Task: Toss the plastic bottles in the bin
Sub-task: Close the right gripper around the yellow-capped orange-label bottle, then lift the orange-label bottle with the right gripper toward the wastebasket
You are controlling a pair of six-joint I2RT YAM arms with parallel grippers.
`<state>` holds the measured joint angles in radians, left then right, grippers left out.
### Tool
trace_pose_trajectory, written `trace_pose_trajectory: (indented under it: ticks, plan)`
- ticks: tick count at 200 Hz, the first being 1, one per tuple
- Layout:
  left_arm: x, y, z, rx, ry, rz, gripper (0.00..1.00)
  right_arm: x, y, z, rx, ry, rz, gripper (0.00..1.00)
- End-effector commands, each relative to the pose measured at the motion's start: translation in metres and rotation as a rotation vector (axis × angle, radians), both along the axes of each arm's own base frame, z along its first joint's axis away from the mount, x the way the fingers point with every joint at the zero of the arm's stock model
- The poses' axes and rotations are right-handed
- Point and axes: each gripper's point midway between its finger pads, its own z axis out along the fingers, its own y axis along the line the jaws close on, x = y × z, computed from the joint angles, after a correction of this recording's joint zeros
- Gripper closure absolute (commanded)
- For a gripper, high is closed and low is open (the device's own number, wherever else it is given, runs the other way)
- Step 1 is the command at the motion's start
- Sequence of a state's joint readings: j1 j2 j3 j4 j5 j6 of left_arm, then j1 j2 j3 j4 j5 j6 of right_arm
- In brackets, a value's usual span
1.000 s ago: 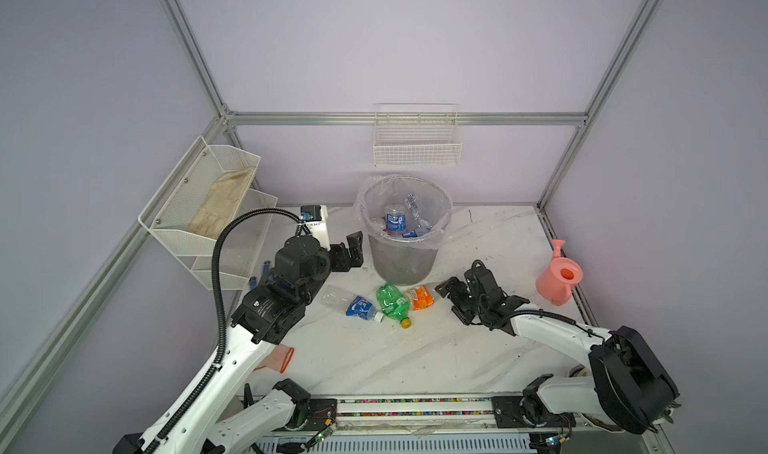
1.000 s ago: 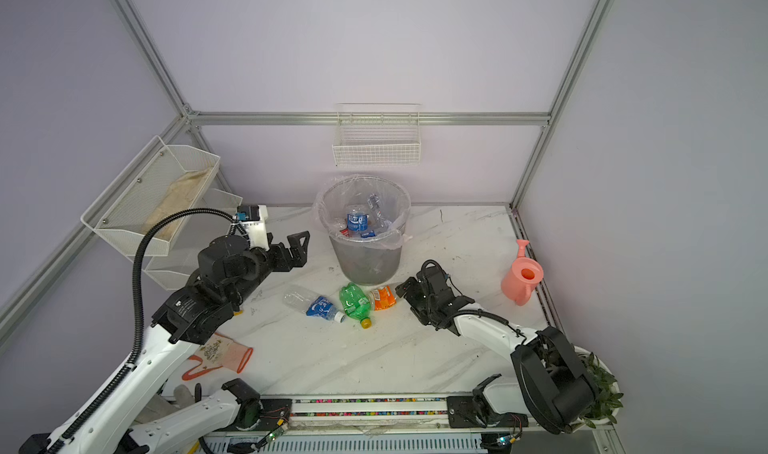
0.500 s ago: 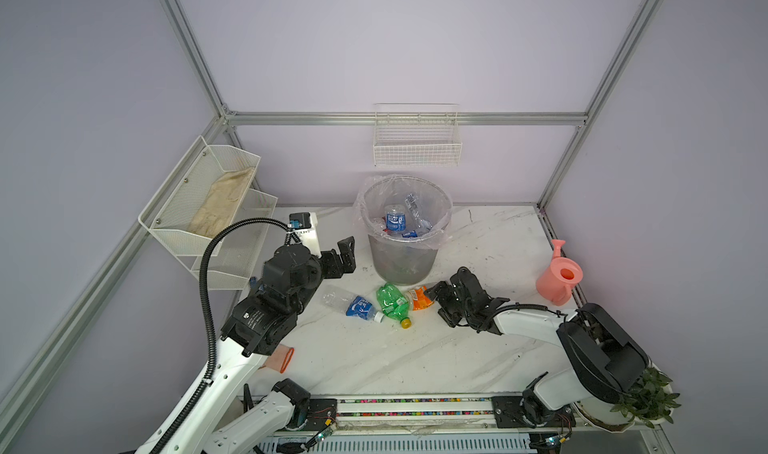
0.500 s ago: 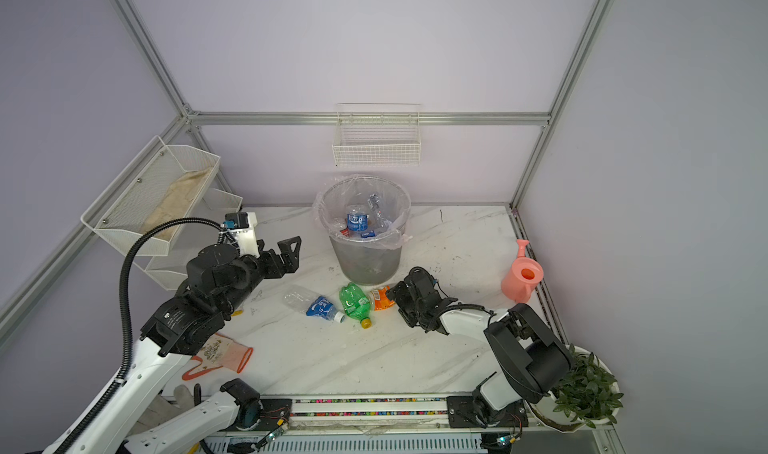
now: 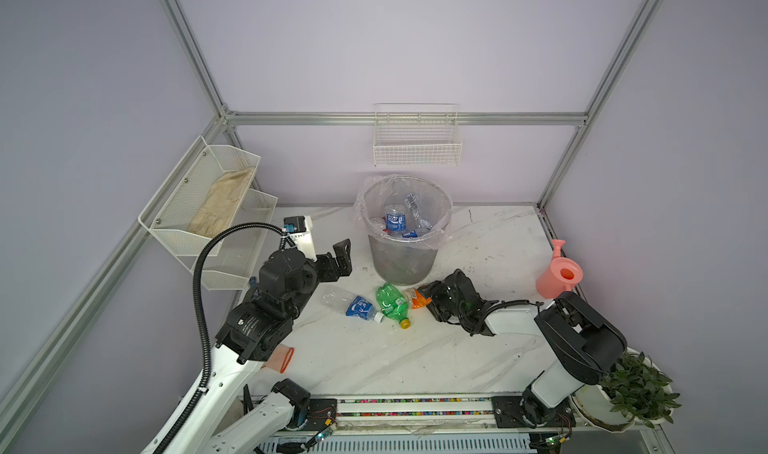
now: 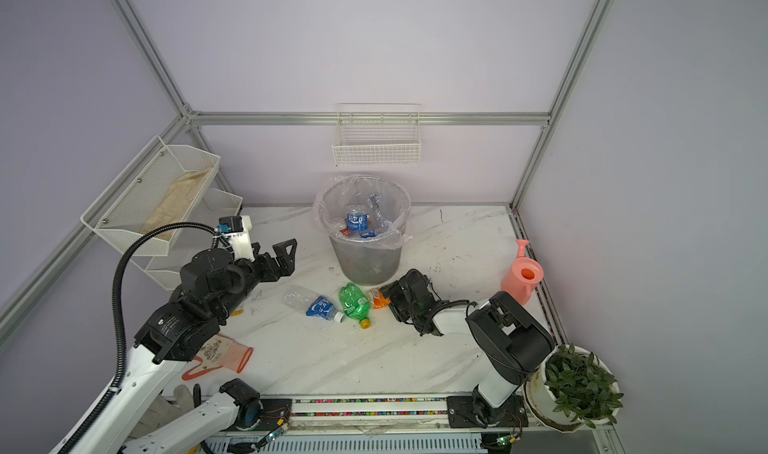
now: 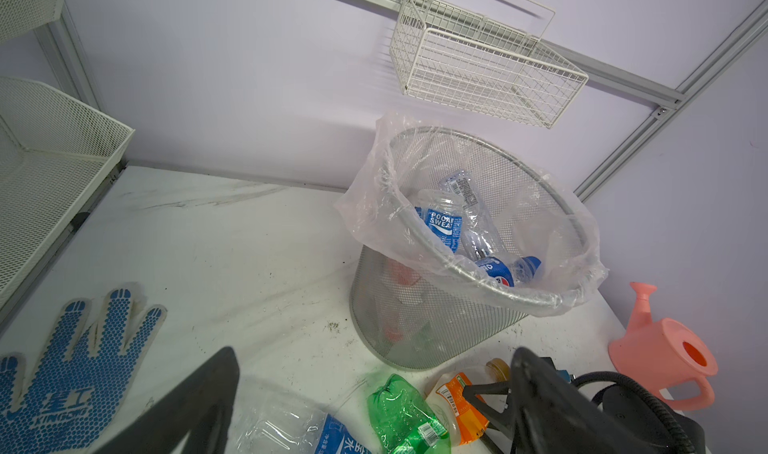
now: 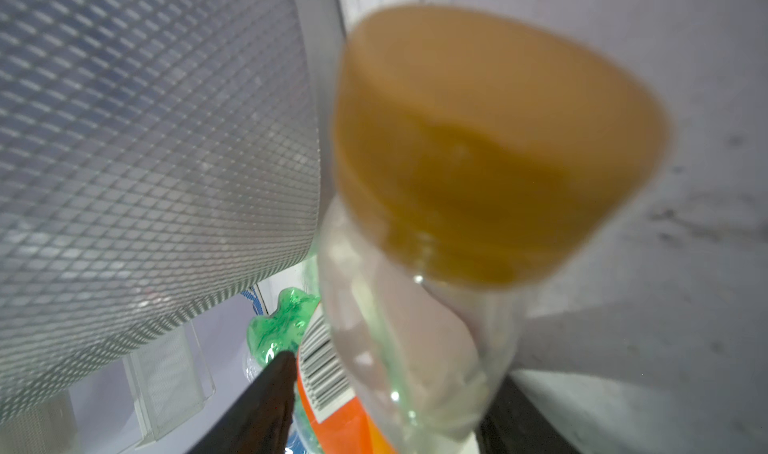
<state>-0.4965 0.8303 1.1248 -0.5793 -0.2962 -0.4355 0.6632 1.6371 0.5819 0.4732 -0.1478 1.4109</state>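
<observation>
Left gripper (image 5: 333,253): over the left half of the bench (image 5: 415,360), fingers wide apart, holding nothing. Blue-labelled bottle (image 5: 353,304): clear, lying on its side mid-bench, white cap toward the green bottle. It looks empty, so expect it to be very light, thin-walled and slick; take it across the labelled waist or just under the cap. Green bottle (image 5: 390,304): all green and crumpled, lying just beside the blue-labelled one with its yellow cap toward the front edge. You should find it soft where dented and stiffest at the neck. Bin (image 5: 403,260): mesh with a clear liner, standing toward the middle of the back edge just behind the three bottles, with binned bottles (image 5: 395,221) inside. Orange-labelled bottle (image 5: 417,299): on its side against the foot of the bin, touching the green one. Its clear shoulder and orange cap point at the right wrist camera, and the wall will likely give under a squeeze. Right gripper (image 5: 430,294): low on the bench, fingers on either side of that bottle's shoulder. You cannot tell whether they press on it yet.
</observation>
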Motion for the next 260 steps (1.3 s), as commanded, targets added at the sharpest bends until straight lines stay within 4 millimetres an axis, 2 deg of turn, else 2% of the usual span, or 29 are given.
trace_pose_trajectory:
  ticks: [1, 23, 42, 51, 87, 102, 155, 159, 192, 260]
  plan:
    - [-0.001, 0.006, -0.01, 0.005, 0.015, 0.022, 0.0, -0.033, -0.039, -0.06, -0.135, 0.196, -0.112, 0.5]
    - [-0.002, 0.007, -0.01, 0.008, 0.015, 0.025, 0.0, -0.037, -0.042, -0.066, -0.137, 0.208, -0.121, 0.65]
    - [-0.002, 0.009, -0.012, 0.011, 0.018, 0.029, 0.01, -0.037, -0.045, -0.065, -0.135, 0.2, -0.134, 0.74]
    - [-0.003, 0.009, -0.012, 0.011, 0.018, 0.031, 0.0, -0.037, -0.046, -0.063, -0.138, 0.197, -0.141, 0.75]
    - [-0.003, 0.011, -0.013, 0.016, 0.019, 0.037, 0.01, -0.029, -0.049, -0.044, -0.144, 0.14, -0.155, 0.9]
    - [-0.002, 0.011, -0.013, 0.016, 0.018, 0.037, 0.0, -0.025, -0.05, -0.032, -0.151, 0.108, -0.153, 1.0]
    - [-0.001, 0.01, -0.016, 0.017, 0.021, 0.036, 0.0, -0.018, -0.068, 0.013, -0.211, 0.015, -0.211, 1.0]
    - [-0.001, 0.01, -0.016, 0.017, 0.022, 0.037, 0.01, -0.017, -0.07, 0.024, -0.2, -0.007, -0.22, 1.0]
    - [-0.001, 0.011, -0.017, 0.016, 0.021, 0.038, 0.01, -0.016, -0.085, 0.056, -0.22, -0.079, -0.266, 1.0]
    - [0.0, 0.011, -0.017, 0.015, 0.018, 0.04, 0.01, -0.016, -0.106, 0.106, -0.278, -0.187, -0.304, 1.0]
